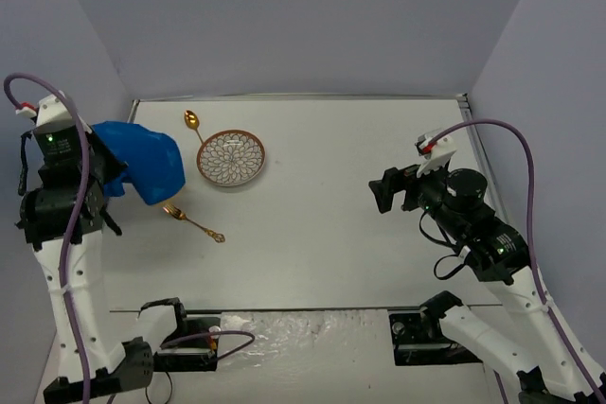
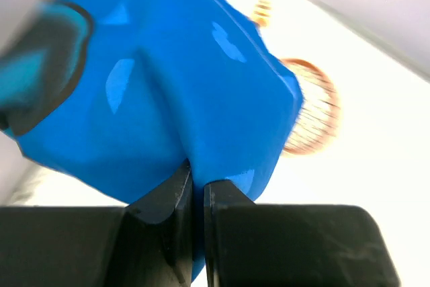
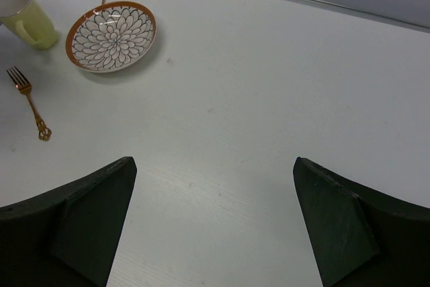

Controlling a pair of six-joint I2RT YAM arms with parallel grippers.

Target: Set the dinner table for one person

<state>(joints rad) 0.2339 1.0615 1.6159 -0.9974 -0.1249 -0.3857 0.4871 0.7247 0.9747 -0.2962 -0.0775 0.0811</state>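
Left wrist shows left tool (image 2: pixel 198 183) pinching blue placemat (image 2: pixel 175 78); right tool (image 3: pixel 215 162) stands spread.

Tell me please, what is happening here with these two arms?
The left gripper is shut on a bunched blue placemat and holds it up at the left side of the dinner table. The right gripper hangs open and empty over the right side. On the table lie a patterned plate, a gold spoon, a gold fork and a pale mug. The placemat is not yet laid.
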